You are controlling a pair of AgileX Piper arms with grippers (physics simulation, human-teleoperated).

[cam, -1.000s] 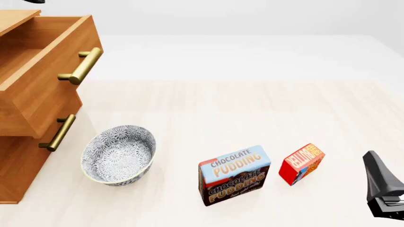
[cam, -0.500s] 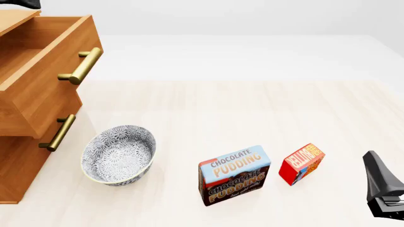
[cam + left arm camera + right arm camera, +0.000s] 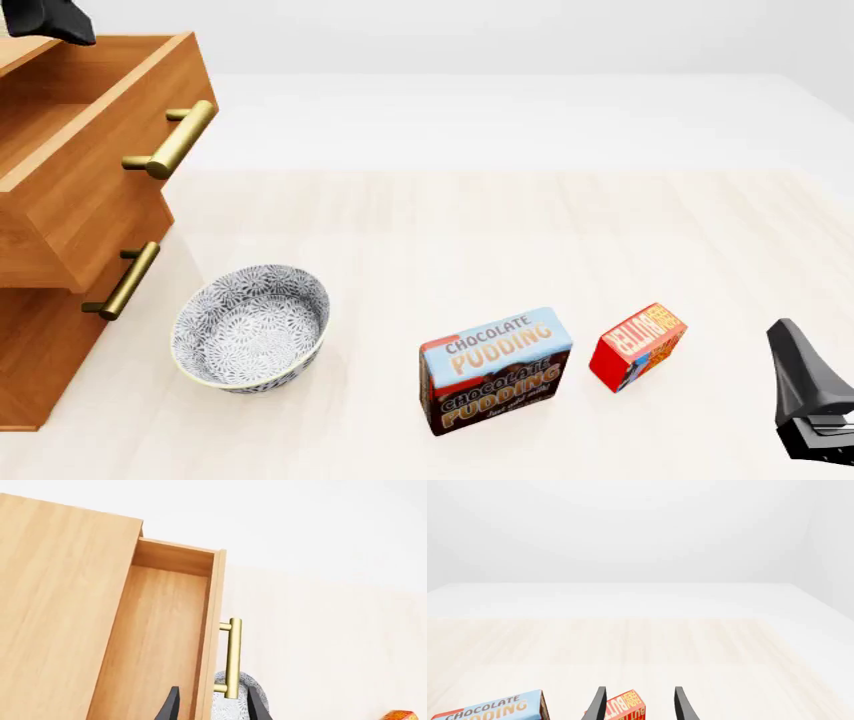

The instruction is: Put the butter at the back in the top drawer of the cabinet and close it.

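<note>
Front view: butter [image 3: 638,346] near right on table [image 3: 467,230], beside pudding box [image 3: 495,370]; top drawer [image 3: 80,140] of cabinet [image 3: 34,340] pulled out, far left. My right gripper [image 3: 637,705] and left gripper [image 3: 212,707]: both spread, empty.

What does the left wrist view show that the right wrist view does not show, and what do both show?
Only the left wrist view shows the open top drawer, its brass handle, the cabinet top and a patterned bowl. Only the right wrist view shows the Chocolate Pudding box. Both show the butter, though the left one catches just a corner, and the pale table.
</note>
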